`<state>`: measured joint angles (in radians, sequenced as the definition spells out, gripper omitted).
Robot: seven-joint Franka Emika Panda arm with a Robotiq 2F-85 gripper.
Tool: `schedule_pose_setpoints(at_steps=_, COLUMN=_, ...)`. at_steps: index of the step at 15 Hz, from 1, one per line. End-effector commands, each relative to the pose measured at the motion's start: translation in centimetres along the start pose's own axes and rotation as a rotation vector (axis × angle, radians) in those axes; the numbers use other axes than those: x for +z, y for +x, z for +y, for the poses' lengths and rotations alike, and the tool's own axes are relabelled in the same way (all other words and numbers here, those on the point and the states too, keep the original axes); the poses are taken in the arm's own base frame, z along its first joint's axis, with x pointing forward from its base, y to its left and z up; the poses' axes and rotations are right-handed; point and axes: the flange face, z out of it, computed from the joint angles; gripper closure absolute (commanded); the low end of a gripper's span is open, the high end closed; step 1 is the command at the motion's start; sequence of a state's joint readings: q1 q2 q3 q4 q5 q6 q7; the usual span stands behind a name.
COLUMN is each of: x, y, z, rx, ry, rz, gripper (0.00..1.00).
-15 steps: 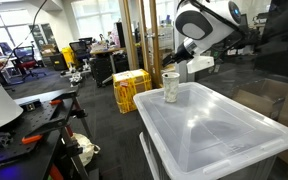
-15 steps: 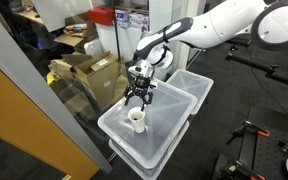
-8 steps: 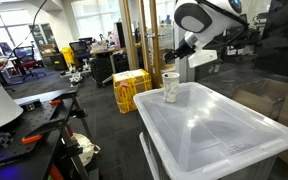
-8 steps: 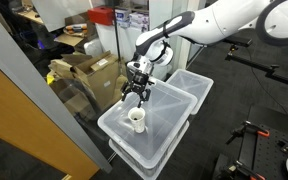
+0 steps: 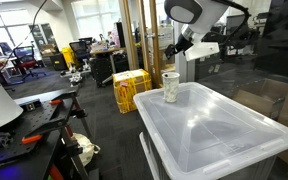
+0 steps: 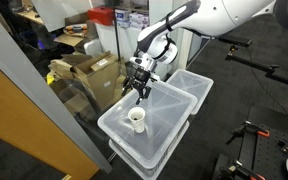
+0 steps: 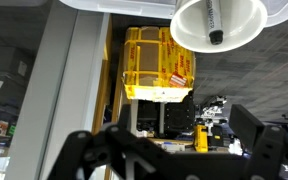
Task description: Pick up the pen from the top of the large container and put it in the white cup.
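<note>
The short black-capped white pen (image 7: 213, 22) stands inside the small white paper cup (image 7: 224, 35) atop the translucent plastic storage bin (image 5: 219, 135) — the delivery looks complete. The Robotiq gripper (image 7: 174, 155) hangs above the cup, jaws wide apart and empty — seemingly only a retreat remains.

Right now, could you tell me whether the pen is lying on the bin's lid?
No, the wrist view shows the pen inside the white cup.
</note>
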<state>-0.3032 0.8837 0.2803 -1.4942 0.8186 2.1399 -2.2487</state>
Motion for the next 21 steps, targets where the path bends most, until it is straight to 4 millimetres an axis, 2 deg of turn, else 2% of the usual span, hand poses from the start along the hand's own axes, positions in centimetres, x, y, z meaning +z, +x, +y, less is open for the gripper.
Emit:
schedule_pose_setpoints(at_steps=1, x=-1.1, y=1.5, z=-1.9, rx=0.067, ry=-0.052, rz=-0.07, gripper=0.0)
schedule_pose_setpoints(at_steps=11, x=-2.0, y=2.5, z=-3.9, rx=0.264, ry=-0.152, rz=-0.165, gripper=0.0)
schedule_pose_setpoints(at_steps=17, x=-2.7, y=2.7, z=-4.0, rx=0.347, ry=-0.226, rz=-0.202, gripper=0.0)
schedule_pose_setpoints(at_steps=18, x=-1.9, y=1.7, z=-3.3, rx=0.313, ry=-0.189, rz=-0.187, gripper=0.0)
schedule_pose_setpoints(at_steps=21, x=-2.1, y=1.8, z=-3.3, rx=0.321, ry=-0.196, rz=-0.187, gripper=0.0)
